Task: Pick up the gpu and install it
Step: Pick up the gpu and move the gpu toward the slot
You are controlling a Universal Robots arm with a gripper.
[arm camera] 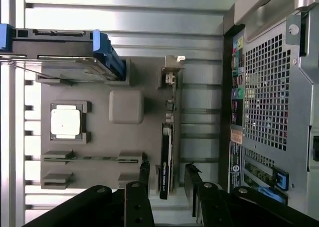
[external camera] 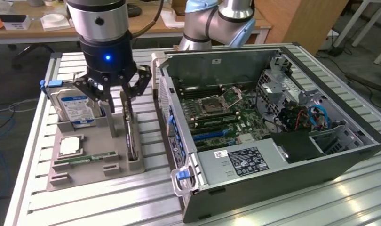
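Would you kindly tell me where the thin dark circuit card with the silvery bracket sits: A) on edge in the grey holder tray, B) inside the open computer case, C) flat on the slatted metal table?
A: the gpu stands on edge in the grey tray, under the open gripper.

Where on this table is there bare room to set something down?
The table is bare along the exterior view's lower edge, in front of the tray and case, and beyond the hard drive at the far edge. It is crowded on the tray's case side. The gpu stands on edge there, straddled by the open pincer, with only a narrow gap to the case.
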